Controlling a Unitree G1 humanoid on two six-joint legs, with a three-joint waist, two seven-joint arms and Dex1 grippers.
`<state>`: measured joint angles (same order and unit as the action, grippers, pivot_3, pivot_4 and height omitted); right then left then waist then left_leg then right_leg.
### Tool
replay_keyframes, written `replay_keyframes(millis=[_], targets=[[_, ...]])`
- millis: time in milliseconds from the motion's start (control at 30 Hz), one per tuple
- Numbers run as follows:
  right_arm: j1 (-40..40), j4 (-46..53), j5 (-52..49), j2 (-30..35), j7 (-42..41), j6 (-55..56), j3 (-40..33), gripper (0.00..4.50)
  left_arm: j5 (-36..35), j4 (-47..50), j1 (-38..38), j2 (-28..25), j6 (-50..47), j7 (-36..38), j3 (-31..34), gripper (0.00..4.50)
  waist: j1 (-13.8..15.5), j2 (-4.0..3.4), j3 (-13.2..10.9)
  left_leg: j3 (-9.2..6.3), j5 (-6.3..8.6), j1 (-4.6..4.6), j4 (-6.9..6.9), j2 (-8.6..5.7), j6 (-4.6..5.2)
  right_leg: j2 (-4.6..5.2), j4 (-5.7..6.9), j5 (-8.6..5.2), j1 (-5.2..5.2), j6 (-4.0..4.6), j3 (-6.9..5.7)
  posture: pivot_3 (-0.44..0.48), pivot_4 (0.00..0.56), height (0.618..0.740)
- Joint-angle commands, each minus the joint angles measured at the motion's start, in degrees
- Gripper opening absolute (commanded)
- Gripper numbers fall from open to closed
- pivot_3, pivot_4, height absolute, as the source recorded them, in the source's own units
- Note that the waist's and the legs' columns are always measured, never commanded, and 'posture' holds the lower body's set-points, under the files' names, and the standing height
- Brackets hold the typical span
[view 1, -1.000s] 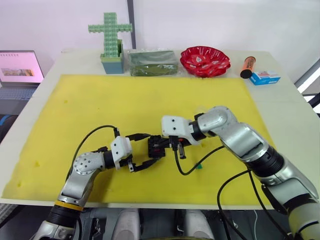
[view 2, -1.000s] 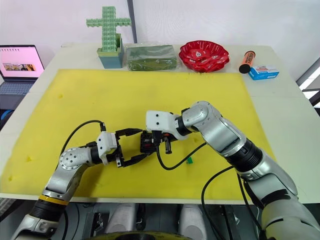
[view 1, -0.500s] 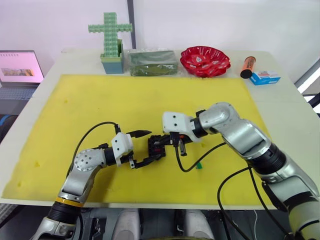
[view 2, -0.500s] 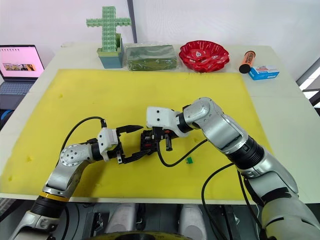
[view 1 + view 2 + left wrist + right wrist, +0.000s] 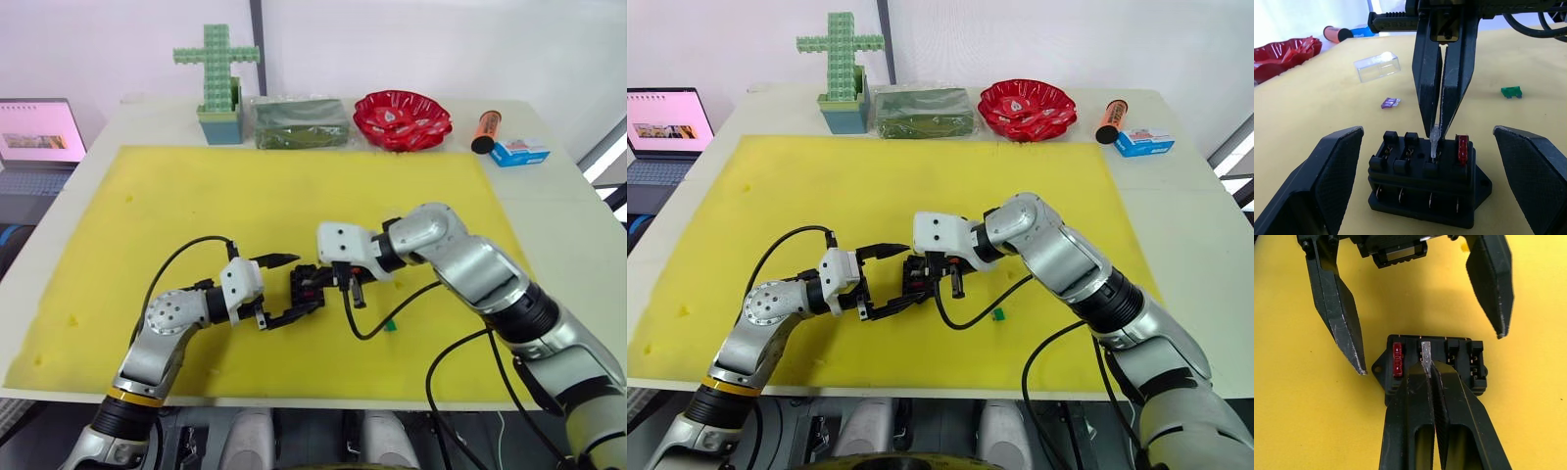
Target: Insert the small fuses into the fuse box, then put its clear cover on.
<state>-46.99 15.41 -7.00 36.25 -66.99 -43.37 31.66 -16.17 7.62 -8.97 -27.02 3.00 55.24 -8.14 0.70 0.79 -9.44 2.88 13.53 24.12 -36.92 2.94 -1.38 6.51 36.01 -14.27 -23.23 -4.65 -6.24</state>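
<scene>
Right tool [image 5: 1442,125] is pinching the tiny grey blade fuse [image 5: 1435,142] over the small black plastic fuse box [image 5: 1422,183] mid-mat; left tool [image 5: 1425,188] gapes wide around it. Any tilt could bend the blades or tip the box.

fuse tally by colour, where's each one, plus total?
Red fuse: 1, seated in the fuse box
Grey fuse: 1, held by the right gripper at the slot beside the red one
Purple fuse: 1, loose on the yellow mat
Green fuse: 1, loose on the mat
Total: 4
</scene>
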Motion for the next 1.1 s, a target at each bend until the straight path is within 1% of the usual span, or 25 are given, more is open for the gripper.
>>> replay_keyframes(millis=[33,467,700,1100], targets=[[0.07,1.31,0.29,0.43,-0.19,0.59,-0.23,0.00,-0.40,2.43,0.33,-0.58,-0.10,-0.25,0.50,4.47,0.00,0.00,0.00,0.00,0.00,0.00,0.00,0.00,0.00,0.00,0.00,0.00,0.00,0.00,0.00,0.000,0.150,0.740],[0.25,0.72,0.63,0.44,0.30,0.41,0.55,0.00,-0.37,2.36,0.48,-0.86,-0.07,-0.17,0.50,4.47,0.02,0.00,0.00,0.00,0.00,0.00,-0.01,0.00,0.00,0.00,0.00,0.00,0.00,0.00,0.00,0.000,0.150,0.740],[0.29,0.34,0.43,-0.05,0.97,0.07,0.31,0.00,0.26,0.73,2.30,-0.63,2.81,0.14,0.33,4.47,0.01,0.00,0.00,-0.01,0.00,0.00,-0.01,0.00,0.00,0.00,0.00,0.00,0.00,0.00,0.00,0.000,0.150,0.740],[0.23,-0.69,-0.31,-0.60,2.32,-1.76,-0.71,0.00,0.54,-3.68,2.54,-0.32,6.94,1.25,0.53,4.47,-0.03,-0.01,0.01,0.00,0.00,0.00,-0.02,0.01,0.00,0.00,0.00,0.00,0.00,0.00,0.00,0.000,0.150,0.740]])
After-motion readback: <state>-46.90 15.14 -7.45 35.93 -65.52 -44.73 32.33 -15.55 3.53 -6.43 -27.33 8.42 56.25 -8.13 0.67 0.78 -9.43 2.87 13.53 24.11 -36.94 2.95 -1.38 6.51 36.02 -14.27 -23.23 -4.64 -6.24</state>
